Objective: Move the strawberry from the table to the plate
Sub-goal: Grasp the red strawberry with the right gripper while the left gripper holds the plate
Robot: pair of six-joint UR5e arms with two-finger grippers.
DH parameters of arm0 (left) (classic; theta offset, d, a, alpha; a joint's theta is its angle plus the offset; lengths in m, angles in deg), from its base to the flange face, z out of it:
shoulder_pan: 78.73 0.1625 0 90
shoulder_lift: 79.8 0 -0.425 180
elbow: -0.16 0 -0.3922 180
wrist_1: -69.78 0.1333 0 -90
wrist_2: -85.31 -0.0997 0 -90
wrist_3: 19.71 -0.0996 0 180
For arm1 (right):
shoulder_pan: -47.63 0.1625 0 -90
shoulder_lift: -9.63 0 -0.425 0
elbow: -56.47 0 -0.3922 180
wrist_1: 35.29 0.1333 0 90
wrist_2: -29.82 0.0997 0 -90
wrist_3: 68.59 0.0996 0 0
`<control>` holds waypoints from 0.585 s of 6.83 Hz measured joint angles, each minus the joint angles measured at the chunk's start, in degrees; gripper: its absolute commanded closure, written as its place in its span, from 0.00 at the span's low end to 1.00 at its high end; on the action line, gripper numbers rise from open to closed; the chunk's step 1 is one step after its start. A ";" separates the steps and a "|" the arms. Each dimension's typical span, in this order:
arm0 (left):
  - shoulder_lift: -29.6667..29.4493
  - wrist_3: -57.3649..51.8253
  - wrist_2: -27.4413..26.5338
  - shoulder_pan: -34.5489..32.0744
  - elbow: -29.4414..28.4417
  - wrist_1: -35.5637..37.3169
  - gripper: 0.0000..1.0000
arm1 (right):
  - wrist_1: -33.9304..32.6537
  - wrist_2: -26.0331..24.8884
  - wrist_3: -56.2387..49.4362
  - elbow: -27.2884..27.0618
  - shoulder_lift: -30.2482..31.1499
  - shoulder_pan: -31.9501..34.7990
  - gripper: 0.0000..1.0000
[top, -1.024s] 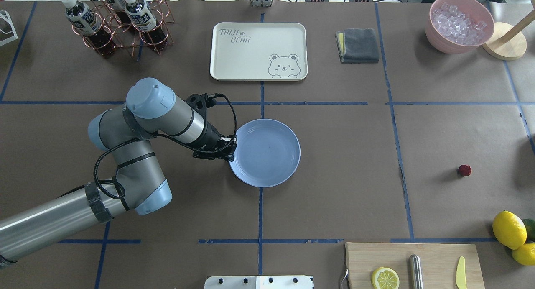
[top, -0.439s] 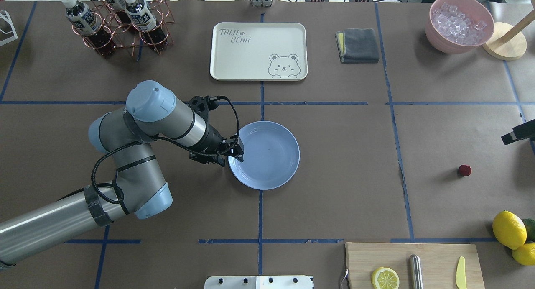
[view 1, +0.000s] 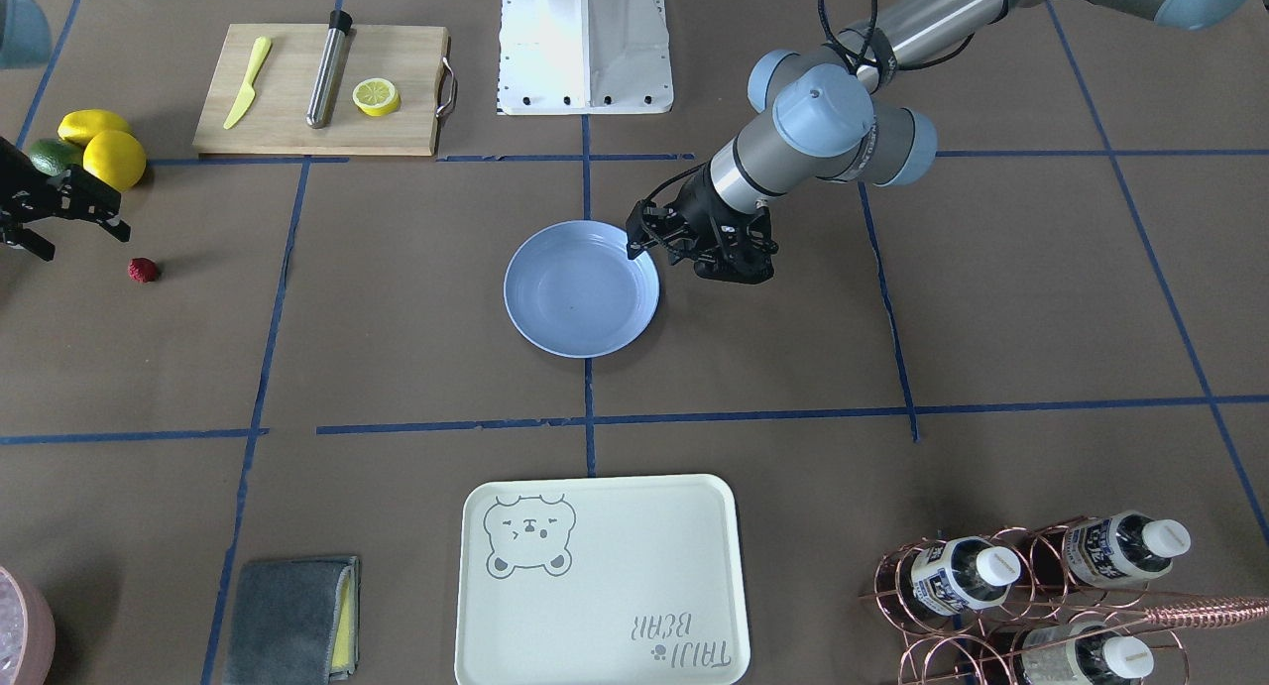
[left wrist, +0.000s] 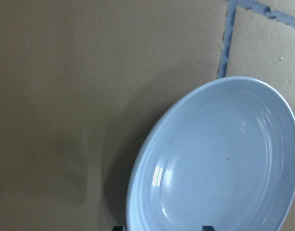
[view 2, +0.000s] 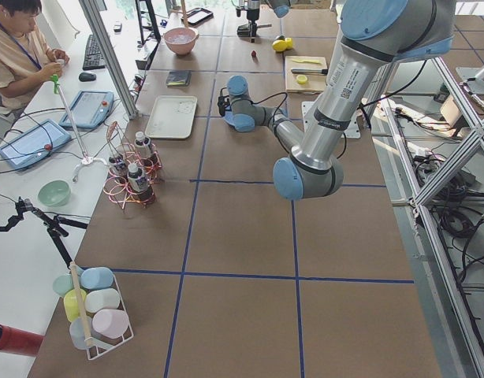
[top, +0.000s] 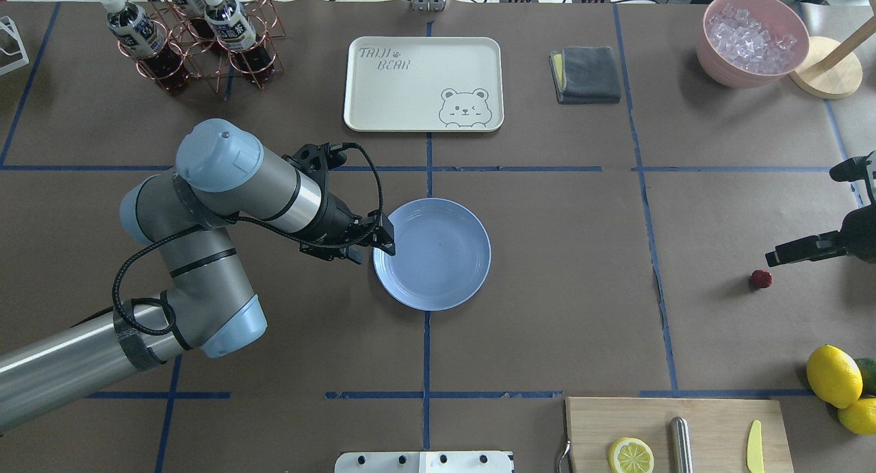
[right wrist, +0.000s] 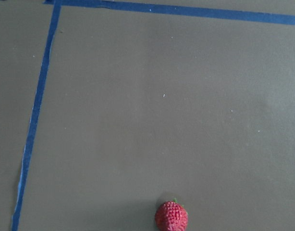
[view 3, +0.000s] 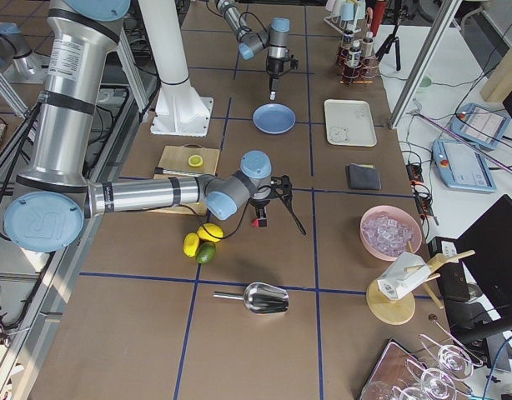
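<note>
We judge this to be the reach, with nothing picked yet. The strawberry lies alone on the table, out on the robot's right and well apart from the plate, which sits empty near the middle. The right gripper hangs above and just beside the berry, touching nothing. Its fingers look spread apart in the front-facing view. Its wrist camera shows no fingertips and catches the strawberry only at the bottom edge, so we take it that the gripper is not yet centred. The next move calls for bringing the berry between the fingers, coming down close to the paper and closing gently on so small and round a thing. After that comes a long carry across to the plate. The left gripper sits low at the plate's near rim. Its two fingertips show apart at the foot of its wrist view, one outside the rim and one over the dish, and they hold nothing.
</note>
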 measured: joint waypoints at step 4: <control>3.35 -0.02 0.18 -0.79 3.92 0.10 0.00 | 2.14 -6.39 7.39 3.02 0.05 -6.56 0.02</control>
